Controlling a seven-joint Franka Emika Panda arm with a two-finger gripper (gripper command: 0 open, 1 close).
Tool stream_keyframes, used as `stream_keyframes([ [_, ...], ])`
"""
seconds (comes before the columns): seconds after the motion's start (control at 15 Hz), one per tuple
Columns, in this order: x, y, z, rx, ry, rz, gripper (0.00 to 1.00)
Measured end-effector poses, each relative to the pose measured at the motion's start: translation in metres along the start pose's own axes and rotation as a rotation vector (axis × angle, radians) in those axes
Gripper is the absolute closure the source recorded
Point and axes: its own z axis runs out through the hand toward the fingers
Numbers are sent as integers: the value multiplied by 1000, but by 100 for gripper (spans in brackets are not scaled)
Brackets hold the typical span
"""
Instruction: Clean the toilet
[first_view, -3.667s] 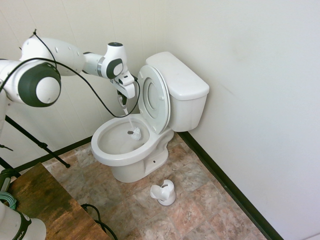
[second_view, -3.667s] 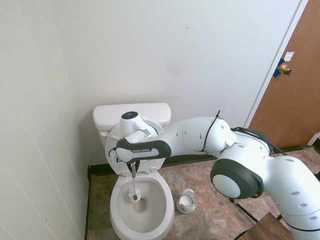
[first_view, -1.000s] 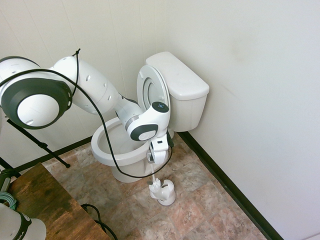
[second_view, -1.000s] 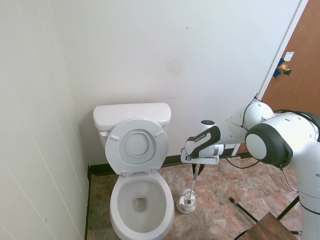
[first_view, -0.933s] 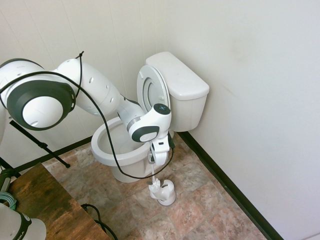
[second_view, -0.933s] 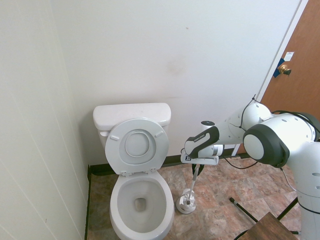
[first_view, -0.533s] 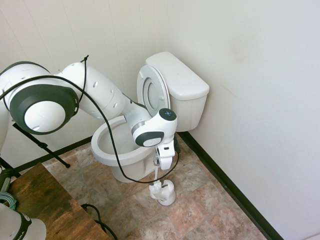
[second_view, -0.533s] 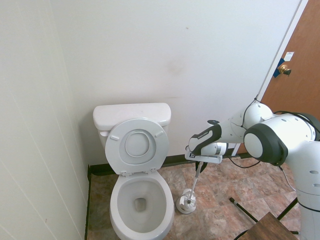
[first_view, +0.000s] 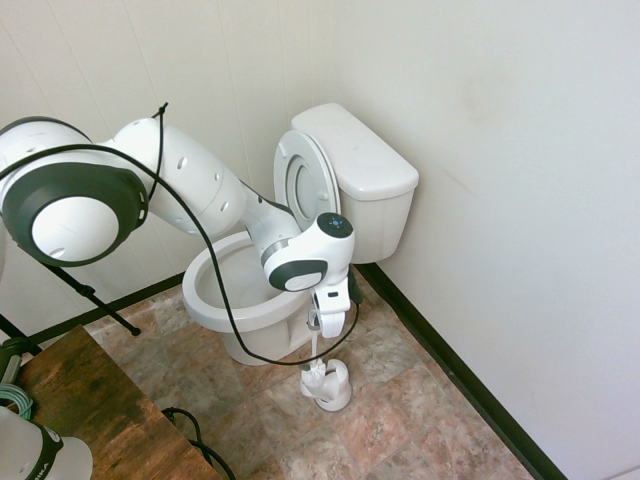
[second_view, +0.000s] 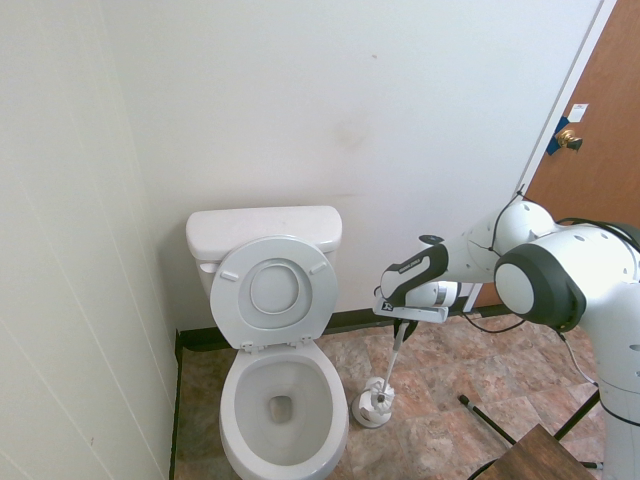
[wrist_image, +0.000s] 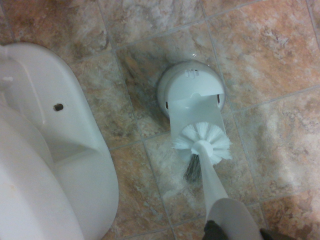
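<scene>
The white toilet (first_view: 250, 300) stands in the corner with its seat and lid (first_view: 305, 190) raised against the tank (first_view: 360, 160); its bowl (second_view: 280, 405) holds nothing. My gripper (first_view: 322, 326) hangs beside the bowl's right flank and is shut on the handle of a white toilet brush (second_view: 392, 358). The brush head (wrist_image: 202, 142) sits at the open front of the small white brush holder (wrist_image: 192, 92) on the floor. The holder (first_view: 328, 388) stands next to the toilet base (wrist_image: 50, 150).
Stone-pattern floor tiles (wrist_image: 270, 65) surround the holder. A brown door (second_view: 590, 190) is at the right, and a wooden surface (first_view: 90, 410) lies near the arm's base. Walls stand close behind and beside the tank.
The brush has left the bowl and been carried down to the floor holder. In the last half second the wrist has shifted only slightly, with the brush still at the holder.
</scene>
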Motion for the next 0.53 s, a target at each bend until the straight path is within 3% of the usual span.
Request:
stream_keyframes([
  [0.53,16,-24,43,-2,-27,33,100],
])
